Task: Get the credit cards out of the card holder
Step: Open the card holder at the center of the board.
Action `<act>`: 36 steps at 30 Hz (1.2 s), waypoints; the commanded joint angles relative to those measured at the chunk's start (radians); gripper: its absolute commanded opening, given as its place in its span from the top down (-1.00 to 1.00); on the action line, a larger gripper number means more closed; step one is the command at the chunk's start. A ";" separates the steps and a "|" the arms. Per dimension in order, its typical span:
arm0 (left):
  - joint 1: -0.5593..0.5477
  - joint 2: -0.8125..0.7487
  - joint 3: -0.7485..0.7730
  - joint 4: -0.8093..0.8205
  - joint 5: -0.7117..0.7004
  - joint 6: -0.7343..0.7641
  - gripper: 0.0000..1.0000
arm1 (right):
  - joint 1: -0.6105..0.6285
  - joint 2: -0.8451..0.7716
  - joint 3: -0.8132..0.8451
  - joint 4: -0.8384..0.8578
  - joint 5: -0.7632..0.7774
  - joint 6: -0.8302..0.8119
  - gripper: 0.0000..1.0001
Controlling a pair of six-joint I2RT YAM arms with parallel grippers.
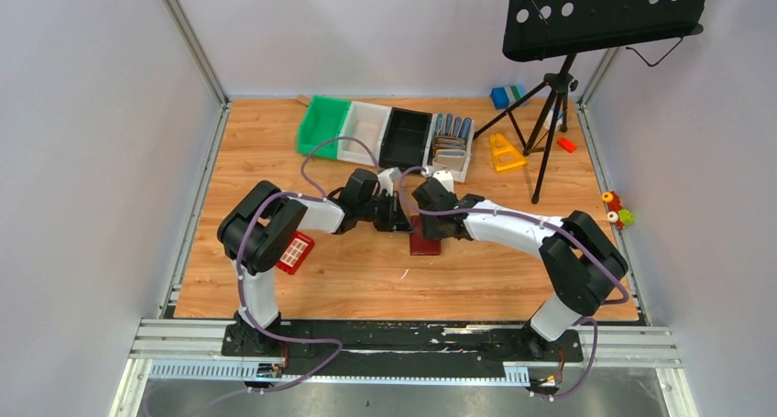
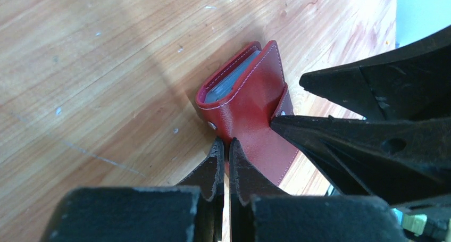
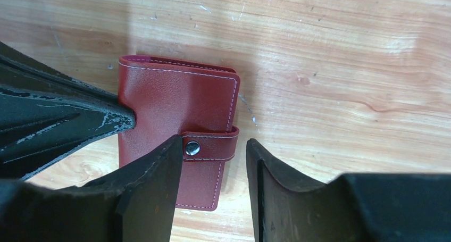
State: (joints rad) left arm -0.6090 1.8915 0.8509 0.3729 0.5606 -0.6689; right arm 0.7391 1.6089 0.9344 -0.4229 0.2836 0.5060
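The left gripper (image 2: 226,143) and right gripper (image 3: 213,146) hem in the maroon leather card holder (image 1: 426,238) on 2 sides. The bare wooden tabletop (image 1: 366,289) in front gives passage, and plastic bins (image 1: 385,133) line the far edge.

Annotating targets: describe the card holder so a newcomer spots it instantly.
On the wooden table, go to the centre. The small maroon leather folding card holder with a snap tab lies there. Unlike the flat red piece with a white grid to its left, it is plain stitched leather.

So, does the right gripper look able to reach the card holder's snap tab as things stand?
Probably yes: the right gripper is open, its jaws either side of the snap tab on the card holder, nothing blocking it.
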 commanded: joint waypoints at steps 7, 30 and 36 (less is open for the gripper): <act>-0.009 0.050 0.076 -0.333 -0.173 0.172 1.00 | 0.035 0.030 0.076 -0.219 0.314 -0.022 0.41; -0.015 -0.078 0.007 -0.206 -0.102 0.177 0.90 | -0.129 -0.398 -0.228 0.166 -0.185 -0.043 -0.42; -0.017 -0.120 -0.022 -0.147 -0.069 0.164 0.78 | -0.129 -0.466 -0.302 0.330 -0.241 -0.074 -0.54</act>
State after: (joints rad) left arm -0.6273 1.8202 0.8619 0.2108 0.4919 -0.5468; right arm 0.6075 1.1732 0.6685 -0.2935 0.1295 0.4706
